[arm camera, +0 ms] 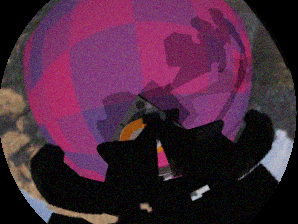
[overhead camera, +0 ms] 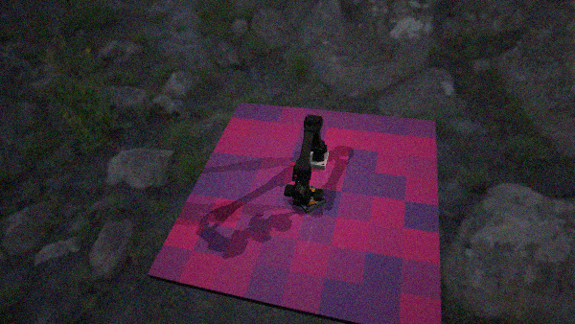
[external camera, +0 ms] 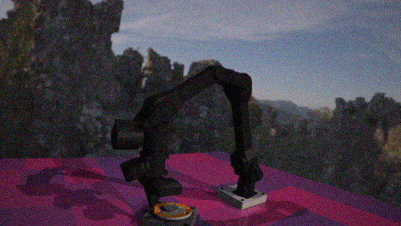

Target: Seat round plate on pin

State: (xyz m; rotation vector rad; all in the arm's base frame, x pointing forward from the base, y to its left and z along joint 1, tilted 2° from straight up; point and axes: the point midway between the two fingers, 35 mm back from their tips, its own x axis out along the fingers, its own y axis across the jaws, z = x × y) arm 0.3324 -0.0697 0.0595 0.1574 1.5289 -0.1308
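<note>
The round plate (overhead camera: 312, 202) (external camera: 186, 214) (arm camera: 131, 129) with an orange ring sits around the grey post (external camera: 171, 208) on the dark square base (external camera: 147, 220) (arm camera: 141, 105). My gripper (external camera: 152, 204) (arm camera: 153, 120) is shut with nothing seen between its fingers. In the exterior view its tips are low at the plate's left edge, close to or touching it; contact cannot be told. In the wrist view the fingers cover most of the plate. The orange tab, its hole and the pin cannot be made out, nor whether the plate lies flat.
The arm's white mounting block (overhead camera: 320, 166) (external camera: 254, 202) stands behind the base, on the same pink and purple checkered table top (overhead camera: 383, 249) (external camera: 110, 214). The arm arches from it over to the plate. Dark arm shadows fall across the table top. Rocks lie beyond its edges.
</note>
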